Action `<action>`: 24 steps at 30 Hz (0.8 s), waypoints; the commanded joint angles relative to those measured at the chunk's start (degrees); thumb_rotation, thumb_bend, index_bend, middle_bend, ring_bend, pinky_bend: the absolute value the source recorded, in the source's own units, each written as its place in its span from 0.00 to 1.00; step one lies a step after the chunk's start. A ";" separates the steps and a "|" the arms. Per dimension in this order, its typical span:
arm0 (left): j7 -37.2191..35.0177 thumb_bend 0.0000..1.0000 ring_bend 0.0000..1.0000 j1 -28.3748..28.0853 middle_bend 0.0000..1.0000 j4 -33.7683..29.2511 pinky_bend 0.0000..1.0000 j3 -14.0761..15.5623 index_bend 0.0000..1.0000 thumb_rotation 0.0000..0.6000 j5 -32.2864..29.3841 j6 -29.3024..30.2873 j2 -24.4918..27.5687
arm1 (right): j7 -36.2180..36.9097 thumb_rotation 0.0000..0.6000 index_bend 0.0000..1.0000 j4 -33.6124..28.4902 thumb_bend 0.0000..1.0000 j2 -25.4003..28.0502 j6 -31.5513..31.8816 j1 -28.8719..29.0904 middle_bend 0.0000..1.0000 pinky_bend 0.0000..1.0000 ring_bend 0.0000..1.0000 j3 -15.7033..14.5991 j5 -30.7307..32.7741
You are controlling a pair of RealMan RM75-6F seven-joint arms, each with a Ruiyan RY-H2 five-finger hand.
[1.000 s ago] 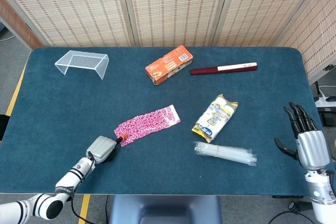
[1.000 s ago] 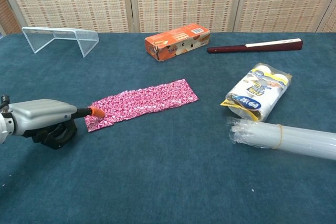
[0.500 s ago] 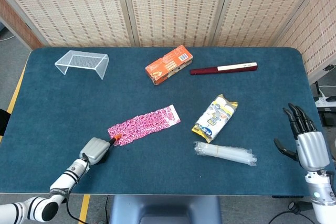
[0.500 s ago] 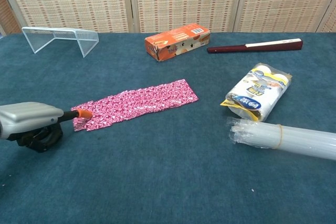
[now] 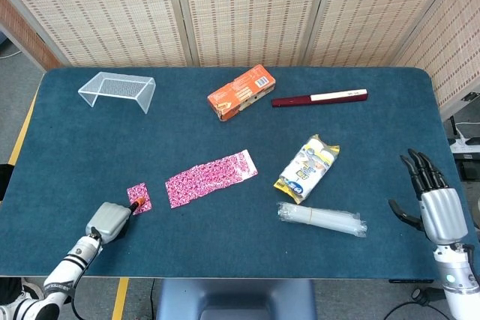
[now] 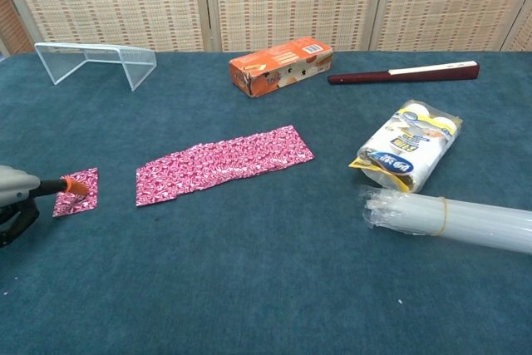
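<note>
Pink patterned playing cards are what we see first in the head view: a single card lies near the worktop's front left corner, apart from the long row (image 5: 211, 178) that lies toward the middle. Our left hand (image 5: 111, 219) sits just beside the single card, its orange-tipped finger resting on the card's middle, the other fingers curled under a grey shell; we cannot tell whether it pinches the card or only presses on it. Our right hand (image 5: 437, 201) hangs off the right edge with fingers spread, holding nothing. Near it lie a clear plastic bundle (image 5: 321, 219) and a yellow-and-white packet (image 5: 307, 168). Along the back edge we see a small white mesh goal, an orange box (image 5: 241, 92) and a dark red stick (image 5: 319, 98).

In the chest view the left hand (image 6: 17, 202) shows only at the left border, its orange tip resting on the single card (image 6: 76, 191). The row (image 6: 223, 163) lies apart from it, toward the middle. The right hand is out of this view.
</note>
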 commanded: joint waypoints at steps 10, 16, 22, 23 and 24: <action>0.37 0.83 0.75 1.76 0.71 -2.30 0.74 -1.06 0.07 1.00 2.54 5.69 0.68 | 0.43 1.00 0.00 0.10 0.19 0.08 0.53 -0.17 0.00 0.19 0.00 -0.02 -0.38; -1.76 0.83 0.75 -0.42 0.70 -0.71 0.74 -2.90 0.00 1.00 4.98 3.23 -2.79 | 0.46 1.00 0.00 0.13 0.19 0.16 0.23 -0.11 0.00 0.19 0.00 -0.10 -0.36; -1.63 0.83 0.75 -2.94 0.70 0.80 0.74 -3.91 0.00 1.00 3.14 -1.13 -5.86 | 0.71 1.00 0.00 0.10 0.19 0.31 0.35 -0.13 0.00 0.19 0.00 0.02 -0.33; -1.44 0.83 0.75 -3.27 0.70 0.99 0.74 -4.00 0.00 1.00 2.79 -1.60 -6.31 | 0.78 1.00 0.00 0.10 0.19 0.34 0.40 -0.14 0.00 0.19 0.00 0.06 -0.32; -1.35 0.83 0.75 -3.48 0.70 1.06 0.74 -4.06 0.00 1.00 2.49 -1.92 -6.60 | 0.83 1.00 0.00 0.09 0.19 0.36 0.45 -0.16 0.00 0.19 0.00 0.07 -0.32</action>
